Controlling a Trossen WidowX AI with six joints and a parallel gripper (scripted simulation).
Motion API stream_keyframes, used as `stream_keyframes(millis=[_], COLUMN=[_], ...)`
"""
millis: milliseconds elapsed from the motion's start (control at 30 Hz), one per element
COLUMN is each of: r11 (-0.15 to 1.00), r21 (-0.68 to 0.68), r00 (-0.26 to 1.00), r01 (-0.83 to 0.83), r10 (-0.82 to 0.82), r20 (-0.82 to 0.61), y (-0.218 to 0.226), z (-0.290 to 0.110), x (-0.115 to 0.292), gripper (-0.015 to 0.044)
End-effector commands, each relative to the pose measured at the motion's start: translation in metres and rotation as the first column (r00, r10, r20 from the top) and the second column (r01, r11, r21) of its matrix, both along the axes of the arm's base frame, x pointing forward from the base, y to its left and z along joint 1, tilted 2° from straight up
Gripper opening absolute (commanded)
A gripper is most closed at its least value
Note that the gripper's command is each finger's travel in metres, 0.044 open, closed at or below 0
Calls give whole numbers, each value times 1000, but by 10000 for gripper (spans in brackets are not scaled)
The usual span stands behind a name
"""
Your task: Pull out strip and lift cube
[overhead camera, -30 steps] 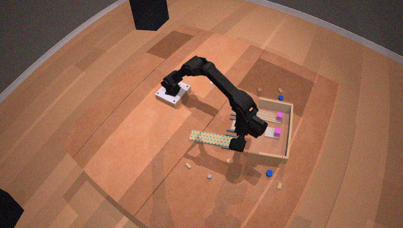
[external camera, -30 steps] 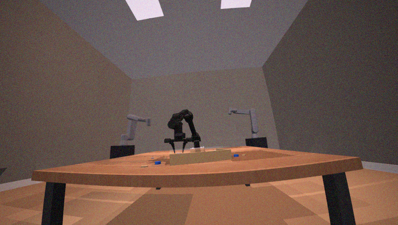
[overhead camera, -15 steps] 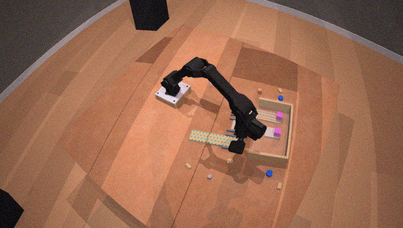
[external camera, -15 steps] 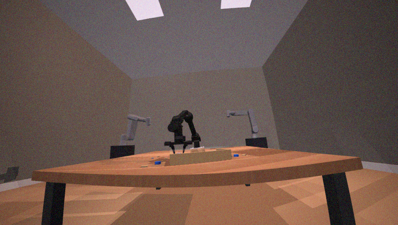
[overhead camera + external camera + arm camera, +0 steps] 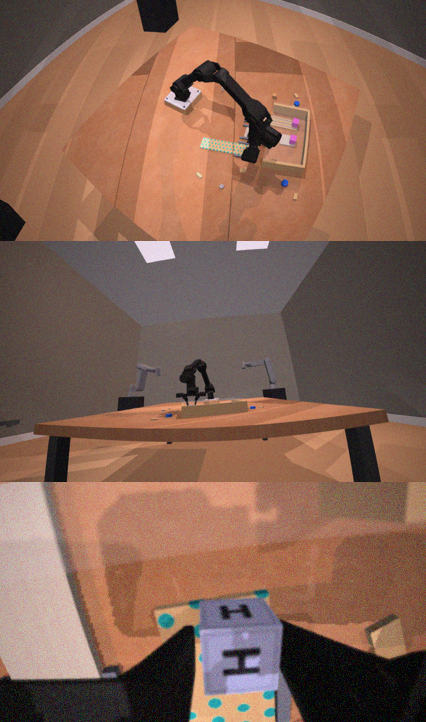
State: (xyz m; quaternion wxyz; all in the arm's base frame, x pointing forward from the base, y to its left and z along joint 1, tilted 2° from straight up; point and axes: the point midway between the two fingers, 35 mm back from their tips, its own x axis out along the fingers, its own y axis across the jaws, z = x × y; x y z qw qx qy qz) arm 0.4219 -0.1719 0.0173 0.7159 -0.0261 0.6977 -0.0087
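Observation:
The lilac cube marked H sits on the teal-spotted strip, which extends out from the low-walled box. In the top view the cube is hidden beneath the gripper. My gripper is partly closed, its fingers on both sides of the cube. The right finger is against or very close to it; a thin gap shows at the left finger. A white strip lies to the left in the wrist view. A blue-lined strip and a pale strip piece each bear a magenta cube.
The box wall stands around the far strip ends. Grey rails flank the strips. One blue disc and another blue disc lie outside the box. A small wooden block lies beside the gripper.

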Motion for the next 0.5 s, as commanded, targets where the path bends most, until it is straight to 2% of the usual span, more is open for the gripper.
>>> stream_keyframes(millis=[0,167,300,467], r11=[1000,1000,1000,1000], r21=[0,0,0,0], r00=[1000,1000,1000,1000], r01=[0,0,0,1], r10=[0,0,0,-1], r20=[0,0,0,-3], y=[0,0,1,8], z=[0,0,2,14], x=[0,0,-2,-17], gripper=[125,92,0,0])
